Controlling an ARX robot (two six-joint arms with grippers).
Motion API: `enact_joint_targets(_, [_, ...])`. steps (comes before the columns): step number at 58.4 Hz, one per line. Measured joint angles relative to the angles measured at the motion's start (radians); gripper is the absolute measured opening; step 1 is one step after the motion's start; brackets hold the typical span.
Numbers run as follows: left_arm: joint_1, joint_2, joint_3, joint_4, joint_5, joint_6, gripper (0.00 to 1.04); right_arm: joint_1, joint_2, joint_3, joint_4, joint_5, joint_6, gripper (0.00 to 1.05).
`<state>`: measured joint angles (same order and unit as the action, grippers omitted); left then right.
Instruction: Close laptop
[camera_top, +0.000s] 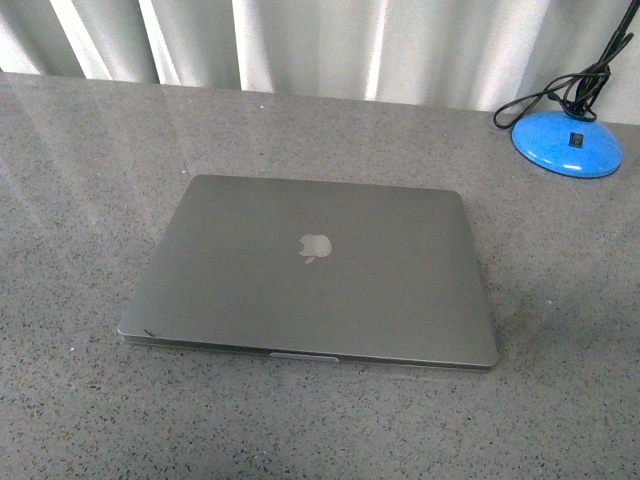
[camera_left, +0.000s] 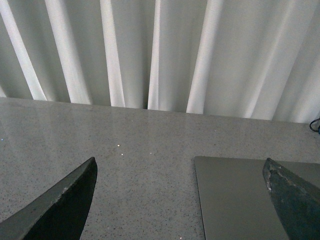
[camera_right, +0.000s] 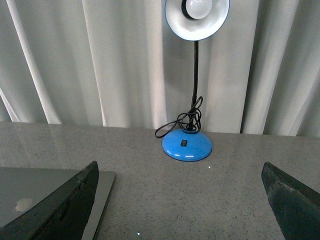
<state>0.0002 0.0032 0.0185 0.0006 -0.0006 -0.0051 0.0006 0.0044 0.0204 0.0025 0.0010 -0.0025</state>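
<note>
Laptop (camera_top: 310, 270) shut flat, grey lid, pale logo, both grippers (camera_left: 180, 200) (camera_right: 180, 200) spread apart.

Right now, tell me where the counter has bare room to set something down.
Bare stretches lie left of the closed laptop, between its front edge and the near counter edge, and behind it up to the curtain. The far right corner is crowded by the blue lamp base and its cord.
</note>
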Motion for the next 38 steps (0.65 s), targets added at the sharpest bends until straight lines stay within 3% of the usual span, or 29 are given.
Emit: enact_joint_targets(38, [0.0, 0.0, 0.0, 0.0, 0.0, 0.0, 0.98, 0.0, 0.0, 0.0, 0.0, 0.0, 0.0, 0.95])
